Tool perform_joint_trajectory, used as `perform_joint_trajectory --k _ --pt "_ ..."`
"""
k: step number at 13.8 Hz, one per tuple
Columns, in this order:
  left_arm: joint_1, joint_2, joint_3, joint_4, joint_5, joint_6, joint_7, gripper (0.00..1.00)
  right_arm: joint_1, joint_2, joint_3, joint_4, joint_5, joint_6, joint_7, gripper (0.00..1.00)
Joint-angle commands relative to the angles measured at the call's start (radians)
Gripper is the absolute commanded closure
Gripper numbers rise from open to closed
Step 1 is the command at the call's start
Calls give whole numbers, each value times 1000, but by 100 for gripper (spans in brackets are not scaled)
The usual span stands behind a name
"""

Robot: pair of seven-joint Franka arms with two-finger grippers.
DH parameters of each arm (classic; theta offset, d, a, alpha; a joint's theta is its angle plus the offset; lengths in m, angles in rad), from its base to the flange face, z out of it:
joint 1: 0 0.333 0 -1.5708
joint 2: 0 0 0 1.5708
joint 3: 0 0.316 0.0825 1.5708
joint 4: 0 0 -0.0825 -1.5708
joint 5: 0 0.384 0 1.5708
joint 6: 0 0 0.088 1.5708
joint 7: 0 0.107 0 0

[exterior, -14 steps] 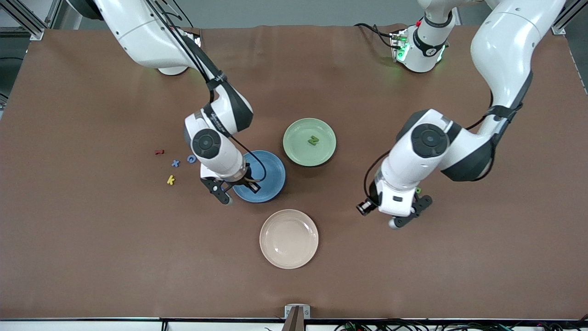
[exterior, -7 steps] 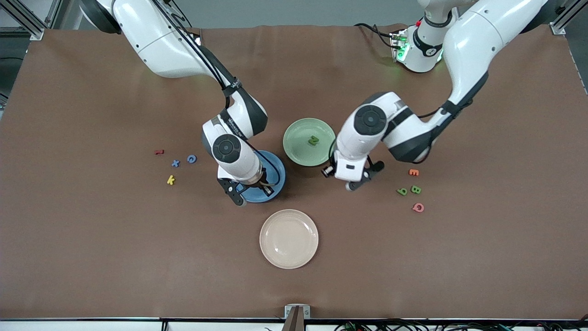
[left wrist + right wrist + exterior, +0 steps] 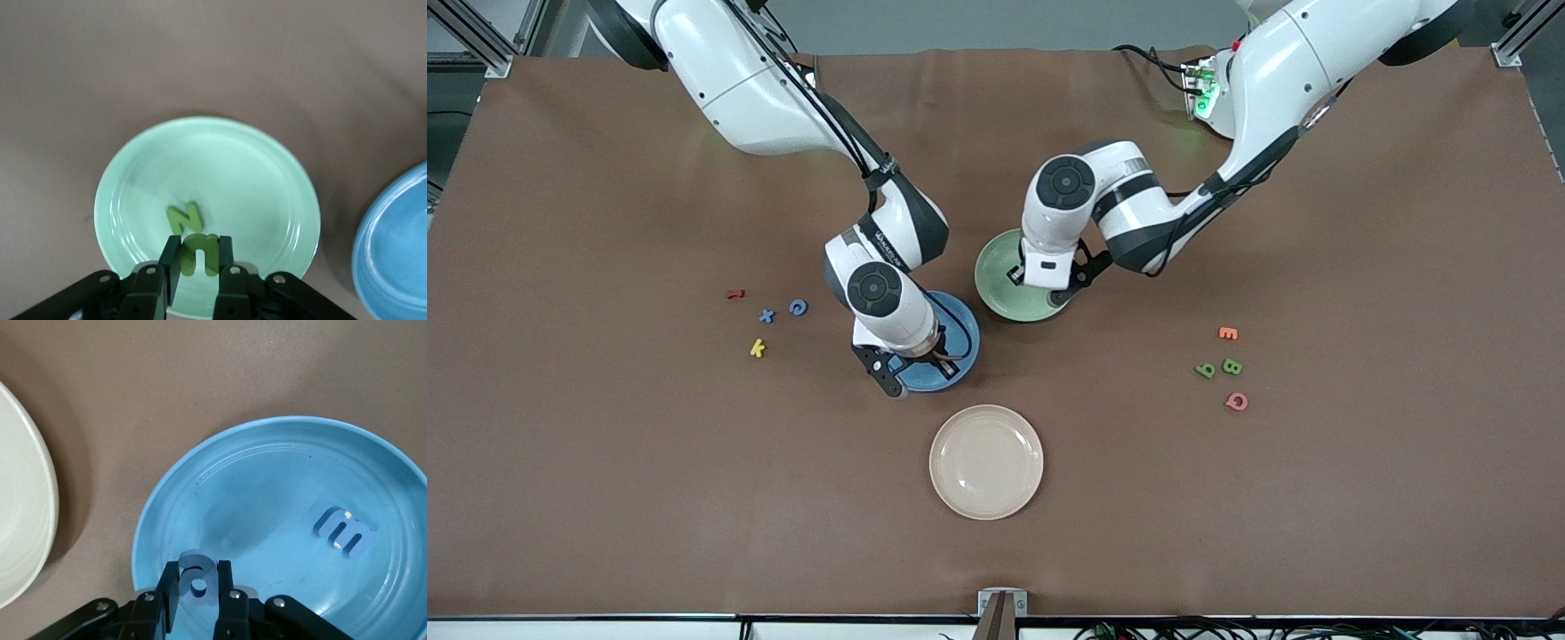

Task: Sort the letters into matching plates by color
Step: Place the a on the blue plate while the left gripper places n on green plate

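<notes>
Over green plate (image 3: 133, 173): L fingers (image 3: 171, 257) grip green letter (image 3: 199, 254) | N (image 3: 183, 217) inside

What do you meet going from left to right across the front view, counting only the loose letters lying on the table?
Red letter → yellow K → blue X → blue O → green letter → orange E → green B → pink letter.
</notes>
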Motion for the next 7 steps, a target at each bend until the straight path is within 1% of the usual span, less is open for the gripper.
perform_joint_trajectory --k 1,2,3,4,5,7 --pt "-3 0 -2 -1 19 12 -38 93 12 19 -10 30 -15 -11 27 83" --pt "-6 6 -2 1 19 12 -36 78 12 21 -10 31 -13 -9 27 77" --pt "-6 8 -1 -4 21 12 -36 43 12 21 -10 33 -13 -8 27 68" --pt "-6 6 -1 -7 21 9 -41 3 12 22 -10 31 -13 -8 28 39" --pt "-3 5 -1 -2 18 5 -39 0 12 22 -10 31 -13 -9 28 31" --pt "5 -4 -1 1 15 2 -33 0 11 22 -10 31 -16 -8 24 0"
